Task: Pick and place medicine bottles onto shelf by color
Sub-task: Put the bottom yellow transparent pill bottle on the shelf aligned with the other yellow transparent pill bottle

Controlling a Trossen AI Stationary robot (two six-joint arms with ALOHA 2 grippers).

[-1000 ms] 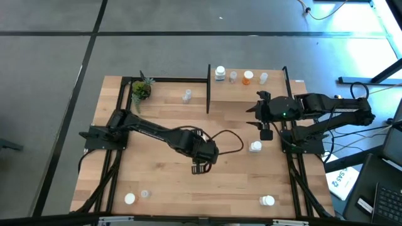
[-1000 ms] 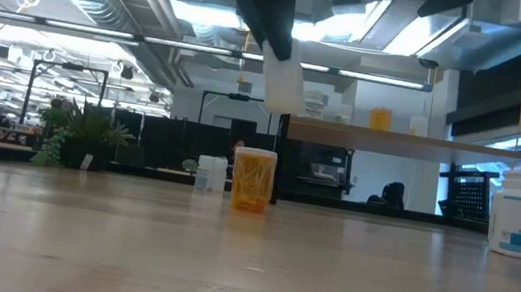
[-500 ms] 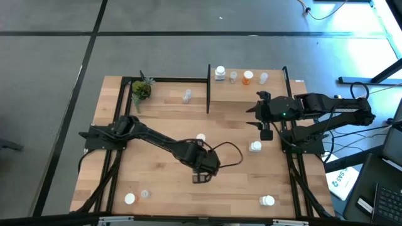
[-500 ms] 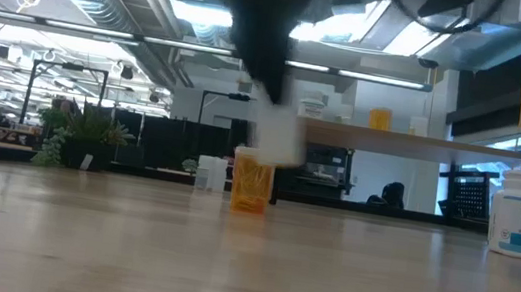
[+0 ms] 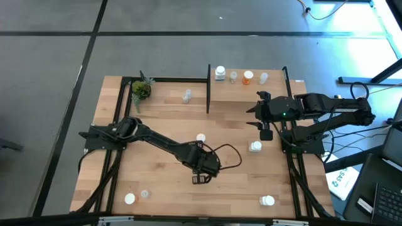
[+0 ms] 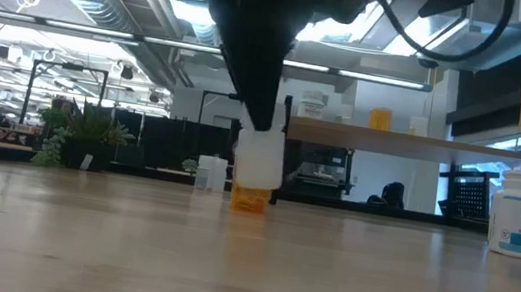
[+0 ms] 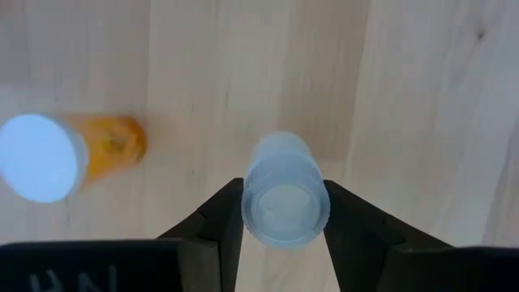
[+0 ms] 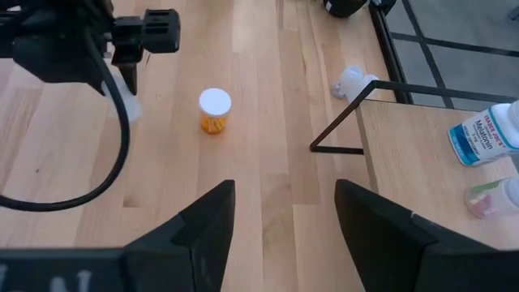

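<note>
My left gripper [image 5: 201, 179] hangs over the middle of the table, toward its near edge, shut on a small clear medicine bottle [image 7: 284, 195] that also shows in the low view [image 6: 260, 161]. Behind it an orange bottle with a white cap [image 5: 200, 137] stands on the table. At the back right, the shelf [image 5: 276, 94] carries a white bottle [image 5: 220, 73], a clear one [image 5: 233, 76], an orange one [image 5: 247, 77] and another clear one [image 5: 263, 78]. My right gripper [image 5: 266, 133] waits open in front of the shelf, beside a white bottle [image 5: 255, 146]. My left gripper pinches the clear bottle's upper part [image 7: 284, 207] between its two fingers [image 7: 223, 223], one on each side. The fingers come steeply from above, pointing down. The bottle hangs roughly upright below them [image 6: 259, 171], its bottom a little above the tabletop.
A small potted plant [image 5: 141, 89] and a clear bottle [image 5: 186, 95] stand at the back left. Near the front edge stand bottles at the left [image 5: 129, 198], [image 5: 145, 194] and one at the right [image 5: 267, 201]. Black frame posts [image 5: 208, 88] edge the shelf.
My left gripper has gone down and toward the table's near edge with the clear bottle still between its fingers. The bottle has sunk from well above the table to just over it, in front of the orange bottle.
</note>
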